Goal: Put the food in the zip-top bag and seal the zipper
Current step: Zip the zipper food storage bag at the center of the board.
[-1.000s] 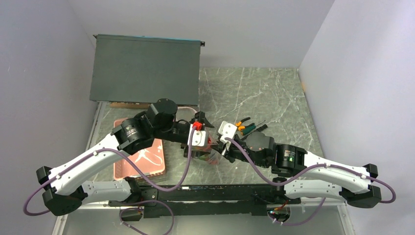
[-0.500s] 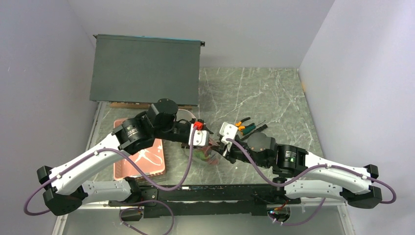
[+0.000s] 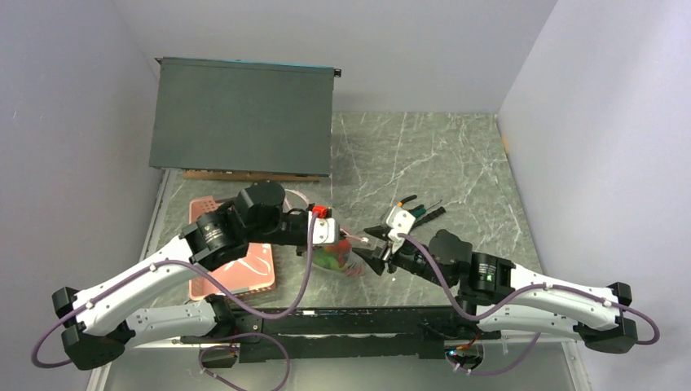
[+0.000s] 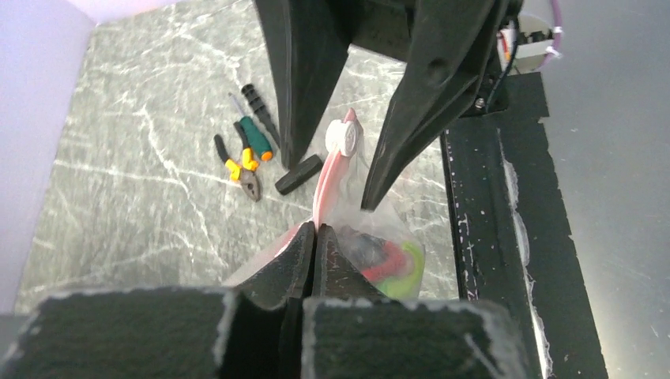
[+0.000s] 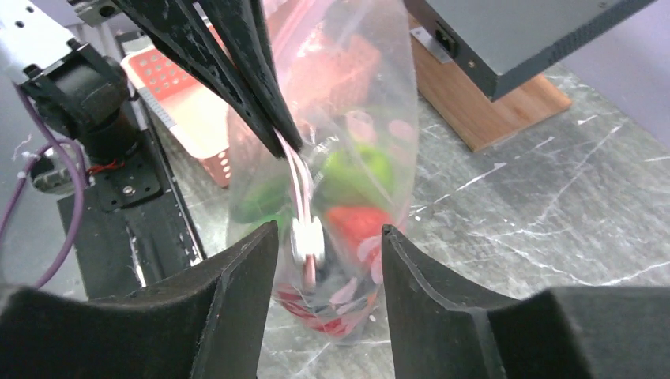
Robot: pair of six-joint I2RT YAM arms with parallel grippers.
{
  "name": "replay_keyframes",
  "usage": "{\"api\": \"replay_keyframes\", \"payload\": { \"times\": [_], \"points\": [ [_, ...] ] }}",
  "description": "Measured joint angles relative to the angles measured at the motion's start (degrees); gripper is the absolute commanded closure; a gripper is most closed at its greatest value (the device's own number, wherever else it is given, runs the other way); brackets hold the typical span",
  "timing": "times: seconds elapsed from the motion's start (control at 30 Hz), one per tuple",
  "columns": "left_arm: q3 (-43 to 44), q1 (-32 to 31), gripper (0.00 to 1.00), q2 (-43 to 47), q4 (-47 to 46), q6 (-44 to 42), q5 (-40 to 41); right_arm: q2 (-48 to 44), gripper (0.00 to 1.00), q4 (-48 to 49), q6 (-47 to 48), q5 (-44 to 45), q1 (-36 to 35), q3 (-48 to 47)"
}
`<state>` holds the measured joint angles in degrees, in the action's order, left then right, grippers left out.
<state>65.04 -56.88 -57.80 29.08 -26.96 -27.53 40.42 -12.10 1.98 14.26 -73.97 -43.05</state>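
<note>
Zip-top bag holding food, sealing step: left gripper pinching zipper, right gripper spread around slider; next, clamp and pull.

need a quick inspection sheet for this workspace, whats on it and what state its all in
surface: green-grey marbled table top, flat
job's things: clear floppy zip-top bag held up by its mouth; green toy fruit and red toy fruit inside; pale pink zipper strip carries a white slider
clutter: orange- and green-handled hand tools; pink slotted basket; dark grey box on a wooden base
grippers: left gripper shut on the pale pink zipper strip; right gripper open, fingers either side of the slider
cables: purple cables along both arms
surroundings: pale walls on three sides
</note>
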Motion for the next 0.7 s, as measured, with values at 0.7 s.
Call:
{"api": "replay_keyframes", "payload": {
  "times": [0.7],
  "points": [
    [-16.2, 0.0, 1.00, 18.0, -15.6, 22.6, 11.4, -5.0, 0.18, 24.8, -8.6, -15.2, 6.7, 12.7]
  ]
}}
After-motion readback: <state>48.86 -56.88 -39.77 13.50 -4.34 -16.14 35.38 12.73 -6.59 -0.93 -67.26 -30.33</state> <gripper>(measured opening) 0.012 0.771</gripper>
